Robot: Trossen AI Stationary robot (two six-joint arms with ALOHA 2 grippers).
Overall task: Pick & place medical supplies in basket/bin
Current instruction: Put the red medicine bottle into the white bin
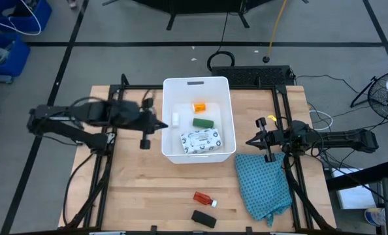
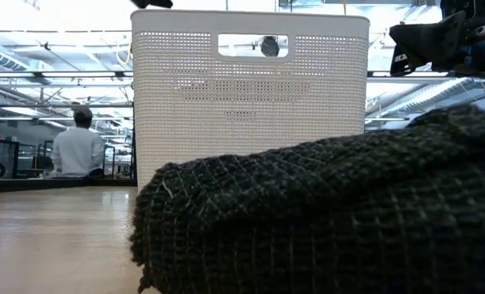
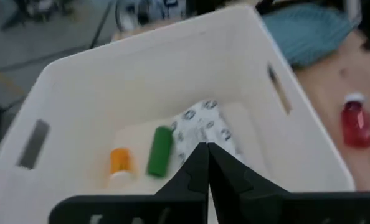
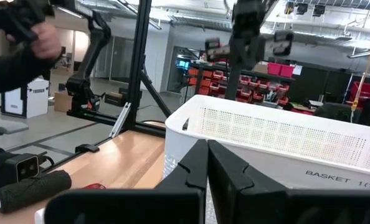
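The white bin (image 1: 167, 117) stands mid-table, its slot handle (image 2: 252, 45) facing the low view. On its floor lie the white printed packet (image 1: 200, 140), green oblong (image 1: 203, 122), orange vial (image 1: 199, 106) and small white cylinder (image 1: 176, 119). The red tube with white cap (image 1: 204, 198) and the black oblong (image 1: 204, 219) lie on the wood near the table's near edge. My left gripper (image 1: 164, 125) is shut and hovers at the bin's left rim, above the items (image 3: 207, 152). My right gripper (image 1: 248, 140) is shut, just right of the bin (image 4: 207, 149).
A teal checked cloth (image 1: 264, 186) lies bunched on the table's right near part, under my right arm, and fills the low view's foreground (image 2: 332, 212). A person (image 2: 77, 147) stands in the room beyond. Bare wood (image 1: 135, 189) shows left of the red tube.
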